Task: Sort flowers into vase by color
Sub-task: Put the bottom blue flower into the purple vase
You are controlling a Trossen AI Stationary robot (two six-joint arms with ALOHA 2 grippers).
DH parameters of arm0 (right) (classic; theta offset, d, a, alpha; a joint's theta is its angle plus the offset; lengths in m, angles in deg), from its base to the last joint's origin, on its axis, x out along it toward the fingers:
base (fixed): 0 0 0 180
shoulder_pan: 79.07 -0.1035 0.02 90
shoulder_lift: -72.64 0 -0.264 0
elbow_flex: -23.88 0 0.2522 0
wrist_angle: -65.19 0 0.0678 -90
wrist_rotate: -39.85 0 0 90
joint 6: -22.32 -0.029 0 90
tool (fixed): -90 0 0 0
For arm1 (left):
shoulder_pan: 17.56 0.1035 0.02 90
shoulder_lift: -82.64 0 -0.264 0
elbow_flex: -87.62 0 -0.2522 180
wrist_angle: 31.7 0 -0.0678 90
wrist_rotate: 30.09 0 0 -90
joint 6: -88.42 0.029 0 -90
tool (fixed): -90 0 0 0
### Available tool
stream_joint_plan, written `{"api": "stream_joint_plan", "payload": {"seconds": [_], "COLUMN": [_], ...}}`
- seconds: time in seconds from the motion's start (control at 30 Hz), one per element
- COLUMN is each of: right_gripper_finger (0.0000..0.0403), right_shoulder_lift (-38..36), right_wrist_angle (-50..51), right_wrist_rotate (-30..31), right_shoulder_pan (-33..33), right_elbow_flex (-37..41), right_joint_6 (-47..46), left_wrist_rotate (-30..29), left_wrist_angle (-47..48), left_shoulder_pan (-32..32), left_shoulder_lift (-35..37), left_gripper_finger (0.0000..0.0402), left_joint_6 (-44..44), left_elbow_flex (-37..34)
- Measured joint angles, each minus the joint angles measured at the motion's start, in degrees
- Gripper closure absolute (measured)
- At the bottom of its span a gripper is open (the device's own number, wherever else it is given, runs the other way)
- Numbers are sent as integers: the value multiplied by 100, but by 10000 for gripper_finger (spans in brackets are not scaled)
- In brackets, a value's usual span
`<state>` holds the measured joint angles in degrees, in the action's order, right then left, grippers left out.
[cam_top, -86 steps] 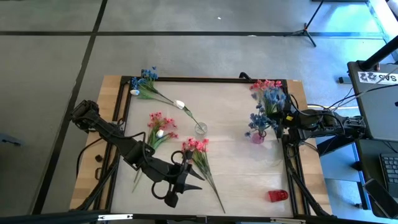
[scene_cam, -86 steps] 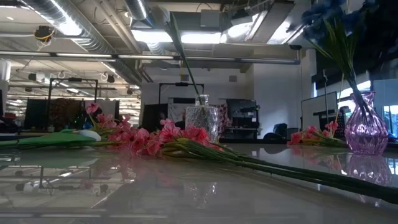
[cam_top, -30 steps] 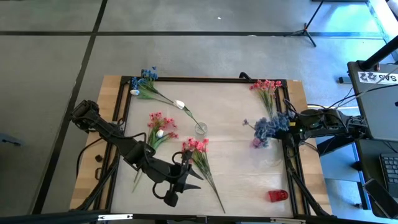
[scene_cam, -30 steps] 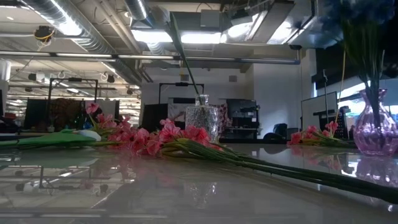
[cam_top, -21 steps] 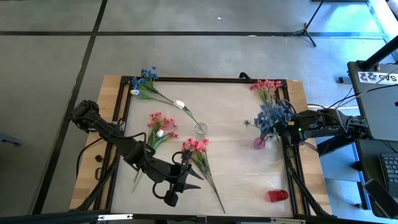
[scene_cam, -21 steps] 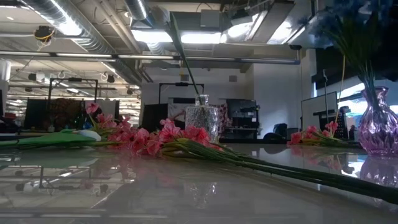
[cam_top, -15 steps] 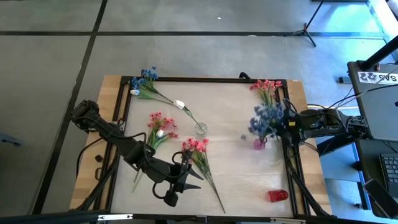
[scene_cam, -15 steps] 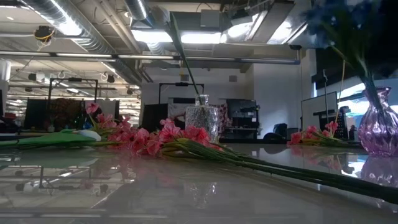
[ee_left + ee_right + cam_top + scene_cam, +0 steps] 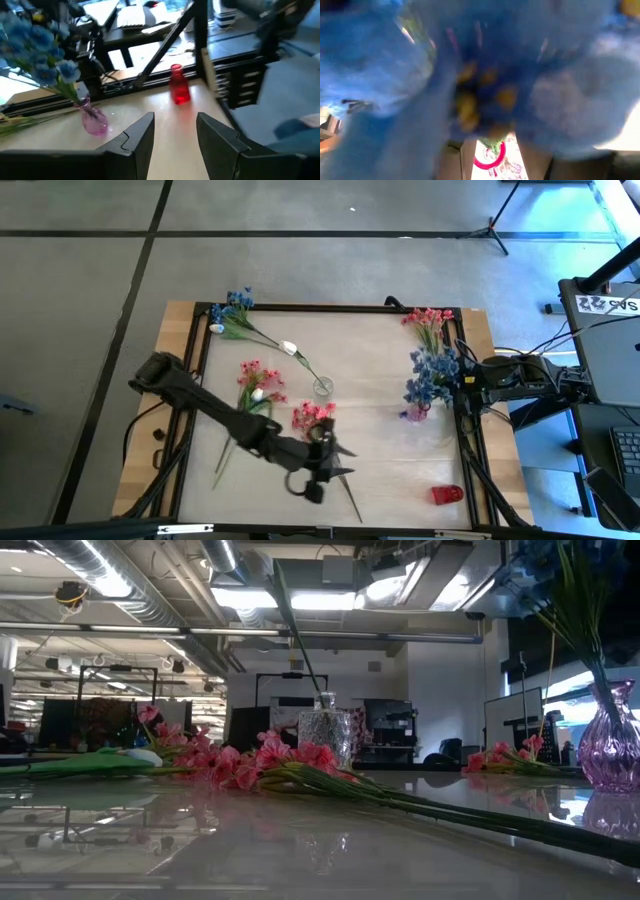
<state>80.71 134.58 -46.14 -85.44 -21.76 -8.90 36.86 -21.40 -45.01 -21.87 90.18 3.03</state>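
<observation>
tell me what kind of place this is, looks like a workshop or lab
Most likely a robotics lab in an open industrial hall. Bare ceiling ducts and strip lights run overhead, rows of workstations fill the room behind, and a black-framed table stands on a concrete floor.

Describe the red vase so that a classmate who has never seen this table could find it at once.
Start at the table seen from above and go to its near right corner. There the red vase stands alone, well apart from the pink vase with blue flowers. It is the only red, empty one.

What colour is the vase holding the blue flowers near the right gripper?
Translucent pink-purple vase; the low view shows it best, with the blue flowers standing in it.
</observation>
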Motion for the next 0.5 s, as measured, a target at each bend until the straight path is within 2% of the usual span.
{"api": "stream_joint_plan", "payload": {"seconds": [0.33, 0.5], "right_gripper_finger": [271, 271], "right_shoulder_lift": [0, 0], "right_wrist_angle": [-11, -10], "right_wrist_rotate": [-55, -52], "right_shoulder_pan": [0, 0], "right_elbow_flex": [0, 0], "right_joint_6": [105, 87], "left_wrist_rotate": [75, 307], "left_wrist_angle": [-2244, -2529], "left_shoulder_pan": [819, 1120], "left_shoulder_lift": [-1480, -1927], "left_gripper_finger": [256, 256], "left_joint_6": [-170, -610], "left_elbow_flex": [0, 0]}}
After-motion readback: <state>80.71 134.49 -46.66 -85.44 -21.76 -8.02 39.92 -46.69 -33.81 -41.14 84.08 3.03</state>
